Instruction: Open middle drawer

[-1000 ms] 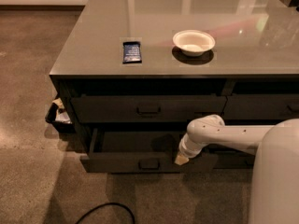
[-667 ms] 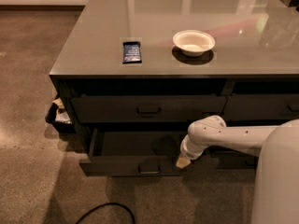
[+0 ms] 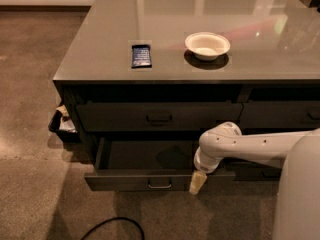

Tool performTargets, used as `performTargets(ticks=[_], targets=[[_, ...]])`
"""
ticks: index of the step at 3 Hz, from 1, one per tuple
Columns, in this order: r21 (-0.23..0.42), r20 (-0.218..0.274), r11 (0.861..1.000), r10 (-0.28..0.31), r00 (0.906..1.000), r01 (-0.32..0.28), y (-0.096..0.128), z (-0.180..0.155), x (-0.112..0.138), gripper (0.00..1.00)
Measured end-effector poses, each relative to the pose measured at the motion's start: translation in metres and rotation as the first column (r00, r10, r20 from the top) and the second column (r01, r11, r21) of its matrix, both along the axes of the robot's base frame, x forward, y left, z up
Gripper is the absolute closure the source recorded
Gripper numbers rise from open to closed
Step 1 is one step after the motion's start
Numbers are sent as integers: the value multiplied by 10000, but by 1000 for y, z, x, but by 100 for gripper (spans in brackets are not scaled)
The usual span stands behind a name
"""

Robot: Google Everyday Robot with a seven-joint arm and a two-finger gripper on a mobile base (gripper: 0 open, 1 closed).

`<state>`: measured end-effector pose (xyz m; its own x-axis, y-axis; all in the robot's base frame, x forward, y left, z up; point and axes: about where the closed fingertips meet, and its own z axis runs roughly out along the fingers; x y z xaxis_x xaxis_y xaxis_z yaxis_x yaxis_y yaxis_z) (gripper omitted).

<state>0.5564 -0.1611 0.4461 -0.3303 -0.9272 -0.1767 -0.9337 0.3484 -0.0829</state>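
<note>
A dark blue packet lies near the front edge of the desk [image 3: 260,59], a bowl [image 3: 207,45] sits to its right, and below that edge the middle drawer [image 3: 125,180] stands open, with the gripper [image 3: 197,182] on its front rim right of the handle [image 3: 159,185]; I cannot tell if it is wide or narrow.

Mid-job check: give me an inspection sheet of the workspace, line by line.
Surface: grey glossy countertop, no spills seen.
Job's things: middle drawer pulled out, interior dark; its handle is free.
Clutter: white bowl and dark blue packet on the countertop, apart from each other.
Grippers: gripper at the middle drawer's front edge, right of the handle.
Cables: black cable arcs on the floor in front of the drawer.
Surroundings: upper drawer shut; small bin with scraps at the cabinet's left side.
</note>
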Motion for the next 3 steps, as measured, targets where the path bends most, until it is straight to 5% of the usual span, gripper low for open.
performTargets(ticks=[1, 2, 3], targets=[[-205, 78, 9998, -69, 9999, 70, -7, 10, -14, 0], [-109, 699, 9994, -310, 9971, 319, -14, 26, -16, 0], [34, 1413, 9992, -392, 9892, 391, -15, 40, -5, 13]])
